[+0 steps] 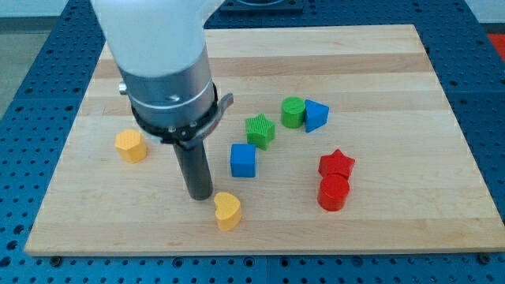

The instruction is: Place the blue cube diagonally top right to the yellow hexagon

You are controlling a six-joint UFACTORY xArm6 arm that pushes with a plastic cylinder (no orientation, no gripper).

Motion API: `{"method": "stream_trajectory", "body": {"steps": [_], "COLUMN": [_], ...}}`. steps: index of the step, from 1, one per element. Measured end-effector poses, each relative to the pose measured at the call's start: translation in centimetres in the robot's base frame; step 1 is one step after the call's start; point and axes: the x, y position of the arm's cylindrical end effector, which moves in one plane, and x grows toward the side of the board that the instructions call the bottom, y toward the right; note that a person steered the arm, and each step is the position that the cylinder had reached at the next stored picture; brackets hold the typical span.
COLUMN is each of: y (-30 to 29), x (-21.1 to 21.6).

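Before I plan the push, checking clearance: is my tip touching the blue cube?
Apart. The camera view shows bare wood between my tip and the blue cube.

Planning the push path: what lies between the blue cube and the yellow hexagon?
In the camera view, my tip and its dark rod stand between the blue cube and the yellow hexagon; no block does.

Red star (337, 163) touches red cylinder (333, 192); green cylinder (293, 112) beside blue triangle (316, 115).
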Motion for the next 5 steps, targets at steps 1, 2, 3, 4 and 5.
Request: {"method": "stream_trajectory", "body": {"steps": [1,2,3,4,5], "y": [0.6,4.0,6.4,6.5,5.9], "x": [0.0,0.0,-0.6,-3.1,-5.9]}}
